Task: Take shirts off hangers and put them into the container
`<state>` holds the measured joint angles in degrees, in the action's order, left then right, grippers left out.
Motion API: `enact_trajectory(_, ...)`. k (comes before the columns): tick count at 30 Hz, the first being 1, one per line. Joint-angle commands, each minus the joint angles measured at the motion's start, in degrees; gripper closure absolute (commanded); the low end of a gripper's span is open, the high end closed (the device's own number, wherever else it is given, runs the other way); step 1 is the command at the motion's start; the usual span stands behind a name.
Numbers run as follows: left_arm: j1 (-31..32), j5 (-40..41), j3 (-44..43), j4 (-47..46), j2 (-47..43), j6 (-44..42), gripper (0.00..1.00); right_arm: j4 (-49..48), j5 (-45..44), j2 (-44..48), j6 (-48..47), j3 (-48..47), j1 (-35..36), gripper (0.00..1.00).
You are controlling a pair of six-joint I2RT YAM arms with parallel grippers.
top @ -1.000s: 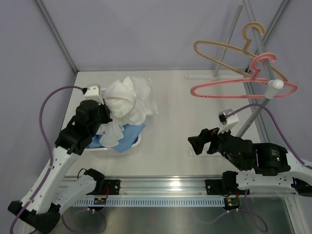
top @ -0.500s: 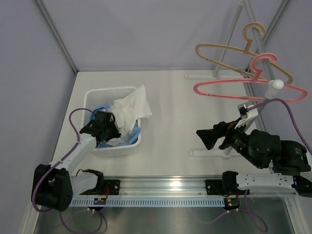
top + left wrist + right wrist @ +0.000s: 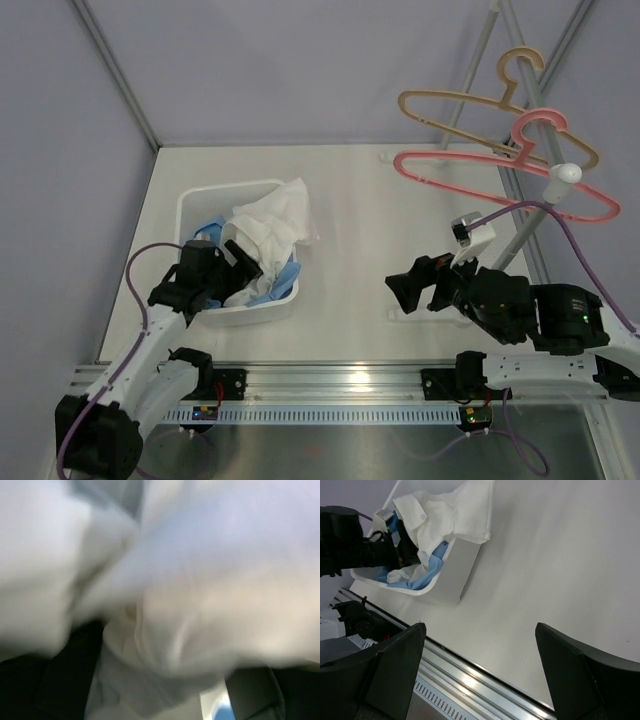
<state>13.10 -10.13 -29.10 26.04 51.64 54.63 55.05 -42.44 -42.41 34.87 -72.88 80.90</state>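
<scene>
The white container [image 3: 228, 187] stands on the left of the table, also visible in the right wrist view as the container [image 3: 456, 573]. The white shirt [image 3: 272, 218] lies crumpled in it, spilling over the right rim, on top of the light blue shirt [image 3: 283, 283]. My left gripper [image 3: 243, 262] is low in the tub against the cloth. In the left wrist view, blurred white shirt [image 3: 200, 595] fills the frame and the left gripper [image 3: 160, 692] is open. My right gripper [image 3: 408, 290] hangs open and holds nothing. The tan hanger [image 3: 470, 100] and the pink hanger [image 3: 480, 178] hang bare at the back right.
A white pole with a round knob [image 3: 567, 175] and slanted metal rack bars [image 3: 520, 235] stand behind my right arm. A metal rail [image 3: 330, 385] runs along the near edge. Grey walls close in the table at the back and left.
My left arm came down from above the tub into it with the white shirt, and its jaws opened. The right arm shifted slightly. The hangers sway a little.
</scene>
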Motion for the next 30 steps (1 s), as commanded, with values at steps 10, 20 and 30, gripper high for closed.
enact_trajectory(10, 0.2, 24.8, -27.8, 36.7, -22.5, -1.6, 0.01, -0.4, -8.1, -9.2, 4.4, 4.1, 0.5, 0.01)
enact_trajectory(20, 0.2, 9.1, -27.6, 23.0, -27.2, -18.7, 0.01, -6.3, -8.8, -11.9, 4.1, 9.2, 0.4, 0.01)
enact_trajectory(30, 0.2, 7.7, -29.9, 20.5, -24.0, -22.5, 0.01, -34.9, 9.3, -22.1, -8.6, 9.9, -11.2, 0.01)
